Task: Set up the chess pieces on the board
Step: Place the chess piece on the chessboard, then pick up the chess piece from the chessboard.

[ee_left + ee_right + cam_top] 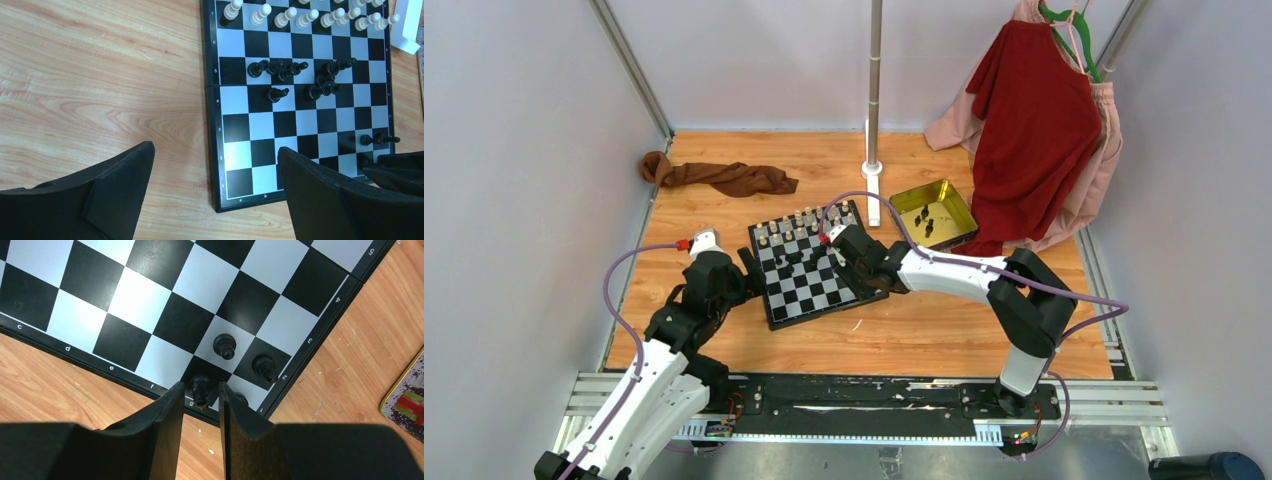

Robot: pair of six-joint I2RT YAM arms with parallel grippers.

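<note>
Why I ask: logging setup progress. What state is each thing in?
board: flat, partly set.
cream pieces: upright, rowed at far edge.
black pieces: mostly bunched mid-board.
right gripper: open, straddling single black piece.
left gripper: wide open, empty.
tin: lidless, loose pieces inside.

The left gripper (214, 150) is hovering with its jaws spread wide over the left edge of the board (812, 296). The right gripper (201, 386) is hanging low over its near-right corner, fingers slightly parted.

table (724, 225): wooden | middle: board (809, 290) | far left: crumpled brown cloth (724, 178) | far right: yellow tin (949, 208), near white pole foot (874, 205)
</note>
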